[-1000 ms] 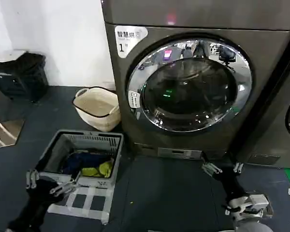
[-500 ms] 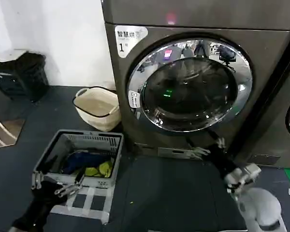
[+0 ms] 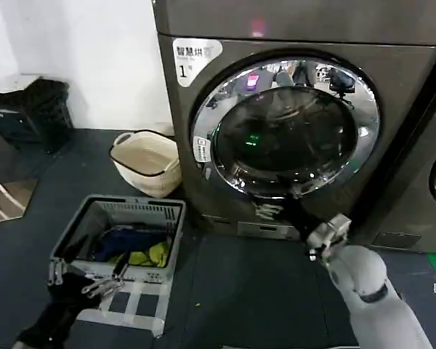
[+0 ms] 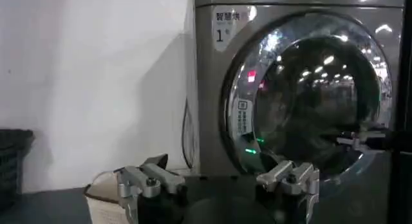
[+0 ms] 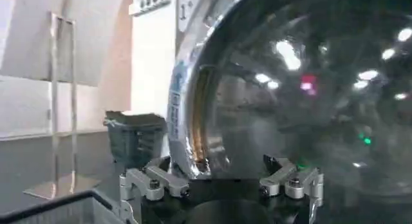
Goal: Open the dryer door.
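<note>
While closed, the dryer door faces the right hand.

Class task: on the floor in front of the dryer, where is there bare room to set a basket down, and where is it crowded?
Free: the dark floor between the grey crate and the right claw. Also the floor left of the cream basket, towards the black bin. Crowded: right under the dryer door, where the right claw is, and the crate's near corner by the left claw.

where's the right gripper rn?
Head view: the right gripper is up at the lower chrome rim of the dryer door, right of the grey laundry crate.
</note>
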You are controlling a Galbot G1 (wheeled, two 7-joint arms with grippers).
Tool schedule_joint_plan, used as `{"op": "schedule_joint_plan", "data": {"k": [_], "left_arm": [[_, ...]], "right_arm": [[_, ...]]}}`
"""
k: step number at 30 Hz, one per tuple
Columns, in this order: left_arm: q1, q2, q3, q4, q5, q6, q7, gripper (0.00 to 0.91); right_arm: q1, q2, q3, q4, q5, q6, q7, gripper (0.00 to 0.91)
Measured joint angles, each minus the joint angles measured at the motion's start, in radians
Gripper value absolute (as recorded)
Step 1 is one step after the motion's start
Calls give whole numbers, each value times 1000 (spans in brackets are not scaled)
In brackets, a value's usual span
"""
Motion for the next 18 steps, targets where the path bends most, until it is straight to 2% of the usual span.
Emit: {"op": "schedule_joint_plan", "data": {"k": [18], "left_arm": [[-3,-9,5,0,-5,-9,18,907]], "right_arm": [[205,9,-174,-118,0,-12,1,907]]}}
